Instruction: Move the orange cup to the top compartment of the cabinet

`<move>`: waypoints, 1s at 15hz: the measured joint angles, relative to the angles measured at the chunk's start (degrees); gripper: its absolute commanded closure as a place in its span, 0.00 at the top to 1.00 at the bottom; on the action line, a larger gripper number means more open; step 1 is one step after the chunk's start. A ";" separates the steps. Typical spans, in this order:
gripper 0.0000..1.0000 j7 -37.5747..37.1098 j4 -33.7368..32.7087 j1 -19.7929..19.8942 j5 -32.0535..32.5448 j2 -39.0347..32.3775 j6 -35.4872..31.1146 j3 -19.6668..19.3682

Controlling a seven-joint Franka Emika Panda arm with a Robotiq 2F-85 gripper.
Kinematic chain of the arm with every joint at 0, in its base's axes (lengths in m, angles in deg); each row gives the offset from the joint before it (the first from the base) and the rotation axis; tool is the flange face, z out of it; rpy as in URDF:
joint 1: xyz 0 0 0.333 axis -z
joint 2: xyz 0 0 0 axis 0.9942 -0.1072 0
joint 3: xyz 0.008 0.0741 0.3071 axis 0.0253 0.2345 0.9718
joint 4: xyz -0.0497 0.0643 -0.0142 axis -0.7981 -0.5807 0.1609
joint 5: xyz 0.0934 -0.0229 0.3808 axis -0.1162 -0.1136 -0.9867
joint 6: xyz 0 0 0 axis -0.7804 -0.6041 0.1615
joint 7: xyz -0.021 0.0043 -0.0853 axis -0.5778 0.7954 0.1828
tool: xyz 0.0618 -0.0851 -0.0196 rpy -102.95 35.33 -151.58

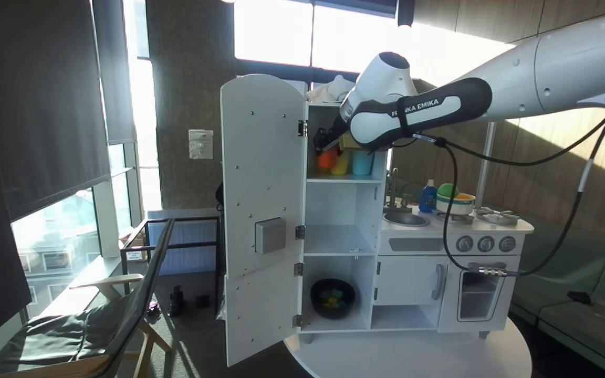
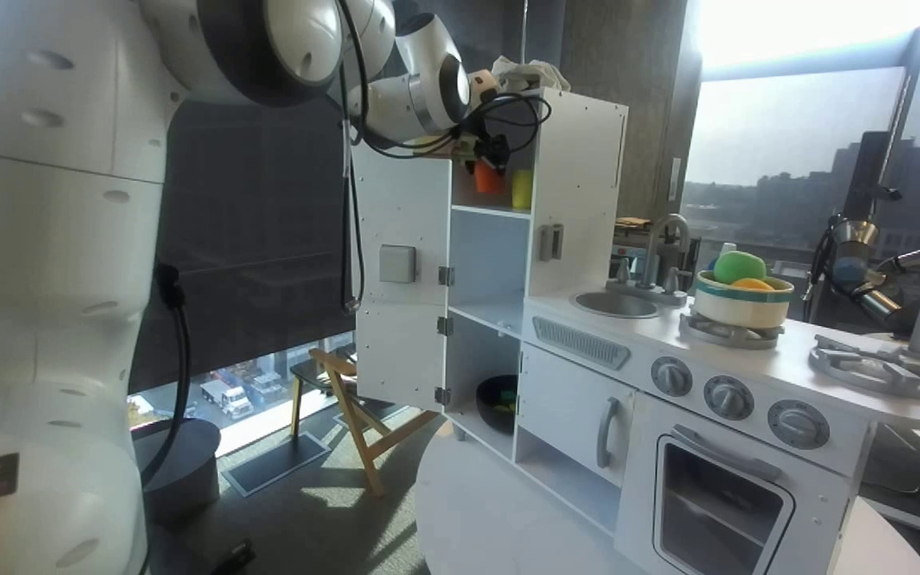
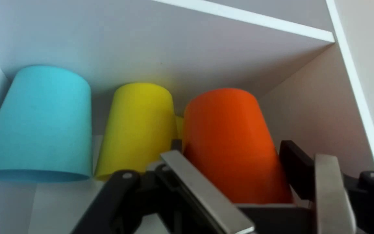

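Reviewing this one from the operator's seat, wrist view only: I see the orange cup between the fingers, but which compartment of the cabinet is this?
Observer: Both exterior views place the orange cup in the top compartment, the uppermost of three.
Operator: Has it reached the shelf?
Observer: Probably not: in both exterior views its base shows higher than that of the yellow cup.
Operator: Anything lying on top of the cabinet?
Observer: Yes, a crumpled pale cloth.
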 measured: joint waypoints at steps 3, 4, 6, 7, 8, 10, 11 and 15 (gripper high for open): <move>0.50 0.27 -5.30 -7.27 -1.29 -3.93 3.23 -6.33; 0.74 0.46 -6.72 -10.69 -2.23 -4.76 4.25 -9.98; 0.95 0.77 -9.17 -15.49 -3.66 -6.02 6.01 -15.42; 0.99 0.80 -10.31 -17.23 -4.28 -6.44 6.80 -17.47; 1.00 0.81 -11.29 -18.63 -4.70 -6.73 7.39 -19.19; 1.00 0.80 -12.86 -20.65 -5.19 -7.20 8.44 -21.91; 1.00 0.81 -13.54 -21.33 -5.63 -7.50 9.08 -22.82; 1.00 1.29 -15.67 -22.73 -7.24 -8.01 13.30 -24.08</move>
